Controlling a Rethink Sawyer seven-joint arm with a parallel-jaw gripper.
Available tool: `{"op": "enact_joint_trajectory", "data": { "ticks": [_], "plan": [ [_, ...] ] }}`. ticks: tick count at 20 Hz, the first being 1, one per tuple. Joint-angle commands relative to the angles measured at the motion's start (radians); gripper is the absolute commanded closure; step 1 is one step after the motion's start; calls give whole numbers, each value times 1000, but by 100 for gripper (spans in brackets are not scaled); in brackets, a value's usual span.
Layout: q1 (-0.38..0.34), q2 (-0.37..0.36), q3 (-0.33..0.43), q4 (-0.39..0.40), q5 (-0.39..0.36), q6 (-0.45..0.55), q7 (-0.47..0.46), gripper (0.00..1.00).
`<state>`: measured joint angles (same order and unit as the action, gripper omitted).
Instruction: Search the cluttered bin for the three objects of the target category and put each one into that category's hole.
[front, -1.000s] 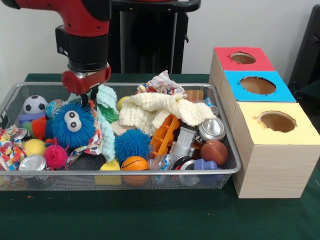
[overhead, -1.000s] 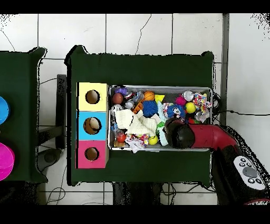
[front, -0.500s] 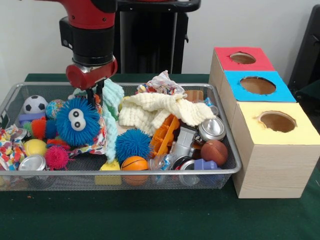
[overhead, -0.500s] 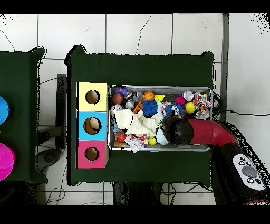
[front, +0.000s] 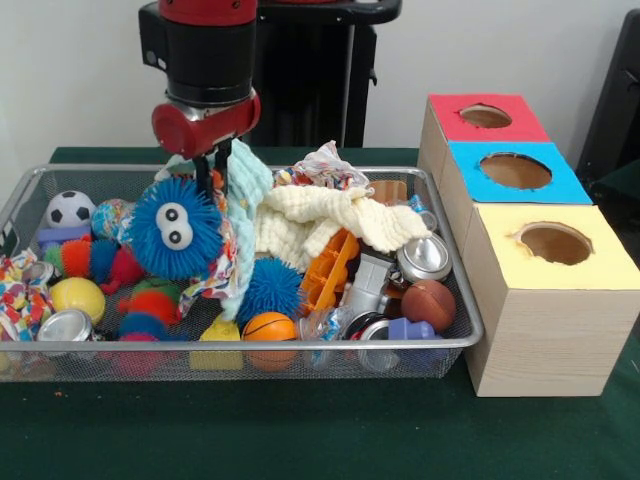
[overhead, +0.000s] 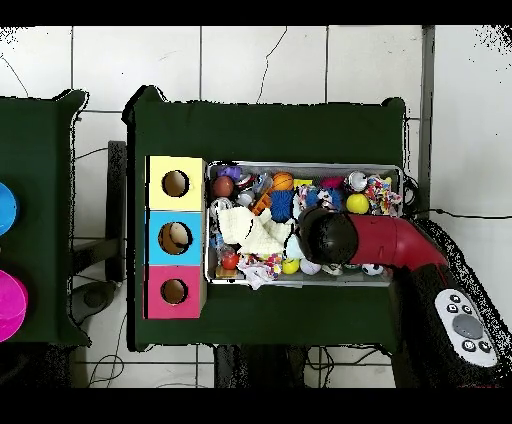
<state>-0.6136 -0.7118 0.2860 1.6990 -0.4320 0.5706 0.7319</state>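
Observation:
My gripper (front: 214, 172) hangs over the left half of the wire bin (front: 300, 346), shut on the top of a blue fuzzy toy (front: 178, 228) with two big eyes. The toy is lifted above a separate chain of orange, blue and red puffs (front: 135, 300) lying in the bin. A mint cloth (front: 243, 195) and a patterned cloth (front: 217, 280) hang up against it. The wooden box to the right has a red hole (front: 485, 116), a blue hole (front: 515, 170) and a yellow hole (front: 555, 243). In the overhead view the arm's wrist (overhead: 328, 236) hides the gripper.
The bin also holds a soccer ball (front: 70, 208), a yellow ball (front: 76, 297), cans (front: 425, 258), a small basketball (front: 268, 328), a brown ball (front: 428, 305), a blue spiky ball (front: 268, 288), an orange toy (front: 328, 270) and a cream knit cloth (front: 320, 220).
The gripper has risen and moved toward the box, carrying the blue fuzzy toy up out of the clutter; the cloths are dragged along.

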Motion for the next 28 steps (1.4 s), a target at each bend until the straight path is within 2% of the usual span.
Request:
{"op": "enact_joint_trajectory", "data": {
  "ticks": [1, 4, 9, 12, 19, 24, 28],
  "plan": [
    [0, -131, -4, 90, 65, 59, 172, 100],
    [-51, -142, -26, 174, 40, -30, 165, 100],
    [-37, -125, -88, 186, -32, -102, 191, 100],
    [-34, -116, -115, 193, -50, -134, 193, 100],
    [-22, -61, -162, 211, -50, -216, 207, 100],
    [35, -55, -210, 196, -44, -204, 221, 100],
    [28, -45, -207, 214, -16, -229, 226, 100]
  ]
}}
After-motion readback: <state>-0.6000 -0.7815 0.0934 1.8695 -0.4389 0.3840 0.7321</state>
